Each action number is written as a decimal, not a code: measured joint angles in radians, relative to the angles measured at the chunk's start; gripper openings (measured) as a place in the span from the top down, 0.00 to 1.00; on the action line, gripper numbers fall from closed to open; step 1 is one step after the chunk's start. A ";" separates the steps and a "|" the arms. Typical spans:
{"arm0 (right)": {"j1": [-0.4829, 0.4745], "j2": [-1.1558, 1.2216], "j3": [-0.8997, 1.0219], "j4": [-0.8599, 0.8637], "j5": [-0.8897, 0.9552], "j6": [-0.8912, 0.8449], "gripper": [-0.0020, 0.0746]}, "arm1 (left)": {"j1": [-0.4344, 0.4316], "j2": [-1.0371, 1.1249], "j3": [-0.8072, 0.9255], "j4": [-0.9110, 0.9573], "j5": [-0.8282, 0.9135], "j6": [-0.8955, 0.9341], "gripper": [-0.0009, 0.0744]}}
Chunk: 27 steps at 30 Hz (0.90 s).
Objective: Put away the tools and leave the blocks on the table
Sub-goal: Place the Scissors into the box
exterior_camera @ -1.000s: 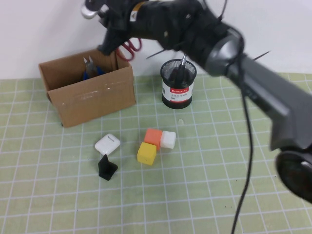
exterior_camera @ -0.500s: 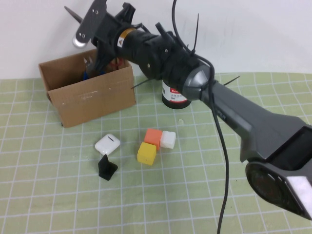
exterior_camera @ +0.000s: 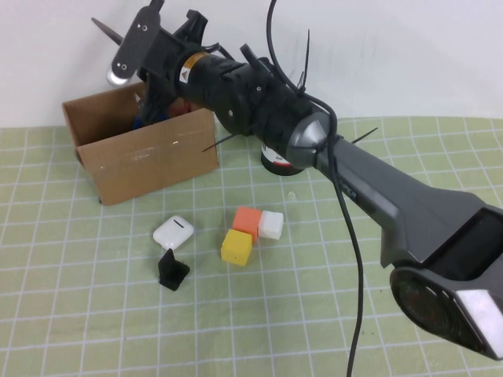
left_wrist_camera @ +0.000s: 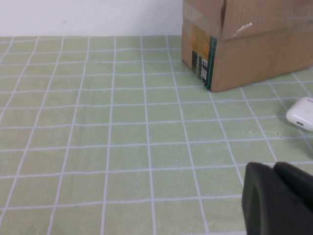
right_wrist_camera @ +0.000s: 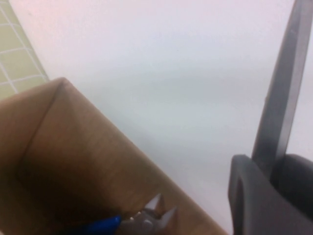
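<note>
The left gripper (left_wrist_camera: 276, 198) sits low over the near left part of the table (exterior_camera: 78, 314); only a dark piece of it shows, and it is clenched on nothing. Near the middle of the table stands a small black angled piece (exterior_camera: 171, 271); just beyond it lies a white earbud case (exterior_camera: 173, 232). To their right are the three blocks, touching one another: the yellow block (exterior_camera: 236, 246) nearest, the orange block (exterior_camera: 247, 220) behind it, and the white block (exterior_camera: 271, 225) beside the orange one. Farther back, a black mesh cup (exterior_camera: 277, 161) is mostly hidden behind the right arm. At the far left corner stands an open cardboard box (exterior_camera: 141, 157); the pliers (right_wrist_camera: 142, 219) lie inside it. The right gripper (exterior_camera: 157, 78) hangs over the box, clenched on the scissors (right_wrist_camera: 283, 83); their blade points up and away above the box's far left side, and a bit of red handle shows at the box opening.
</note>
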 joint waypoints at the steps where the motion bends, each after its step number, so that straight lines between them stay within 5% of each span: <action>1: 0.002 0.000 0.000 0.000 0.000 0.000 0.90 | 0.000 0.000 0.000 0.000 0.000 0.000 0.99; 12: 0.004 0.016 0.000 0.000 0.020 -0.002 0.89 | 0.000 0.000 0.000 0.000 0.000 0.000 0.99; 20: 0.008 0.016 0.000 0.000 0.041 -0.002 0.65 | 0.000 0.000 0.000 0.000 0.000 0.000 0.99; 27: 0.031 -0.054 0.000 0.000 0.141 0.032 0.62 | 0.000 0.000 0.000 0.000 0.000 0.000 0.99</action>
